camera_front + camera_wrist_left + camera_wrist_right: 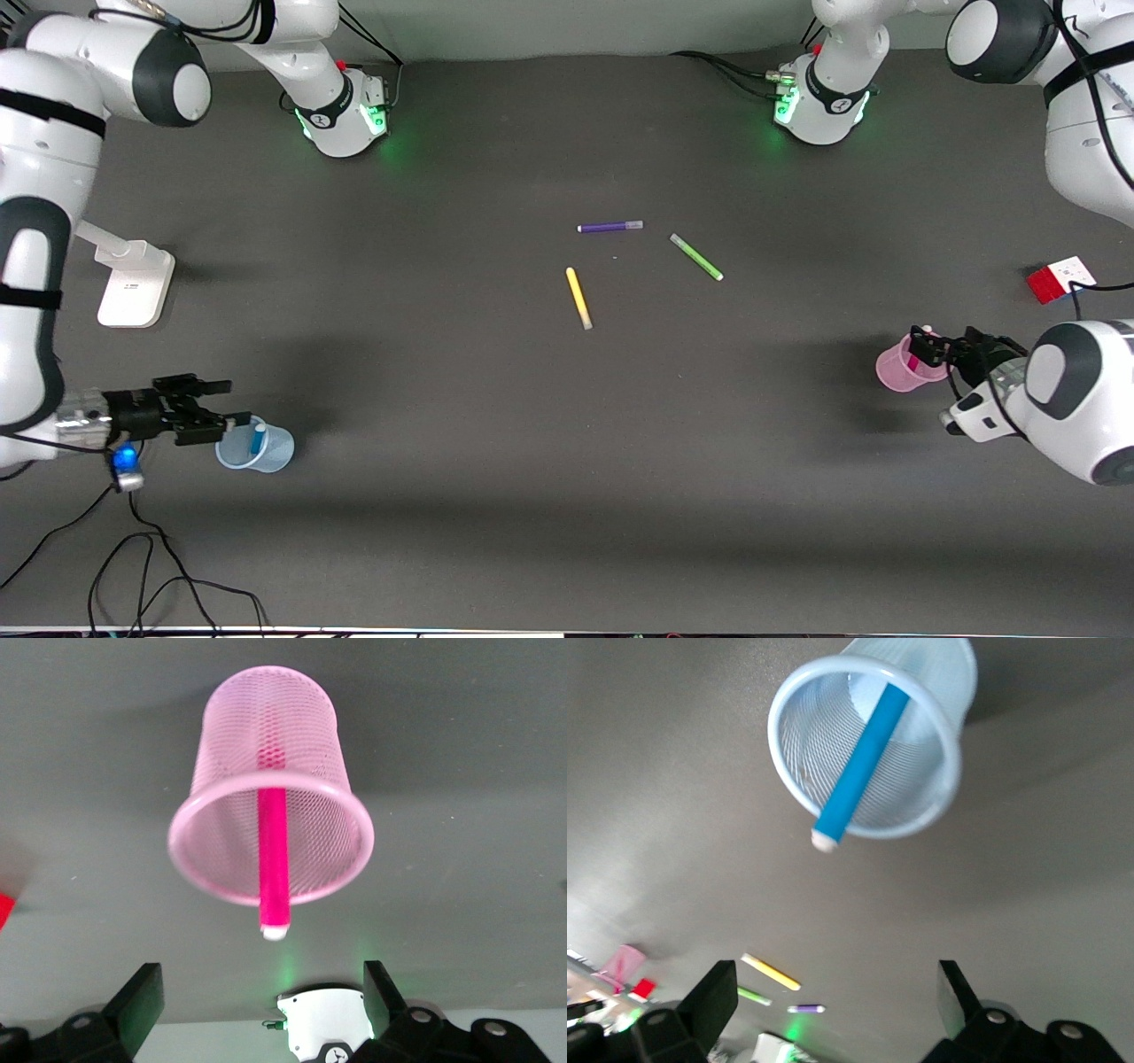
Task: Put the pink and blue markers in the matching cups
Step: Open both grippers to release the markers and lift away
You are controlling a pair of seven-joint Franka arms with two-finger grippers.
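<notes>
The pink marker (912, 361) stands in the light pink mesh cup (890, 370) at the left arm's end of the table. In the left wrist view the marker (273, 850) leans on the cup's rim (230, 726), pale end up. My left gripper (926, 350) is open and empty beside that cup's rim, with its fingers apart in its wrist view (261, 1001). The blue marker (259, 438) stands in the pale blue mesh cup (276, 452) at the right arm's end, and shows in the right wrist view (864, 762) inside the cup (939, 682). My right gripper (226, 401) is open and empty beside it (833, 1001).
A purple marker (609, 227), a green marker (696, 257) and a yellow marker (578, 298) lie mid-table. A red and white cube (1059, 279) sits near the left arm's end. A white stand (133, 283) sits near the right arm's end.
</notes>
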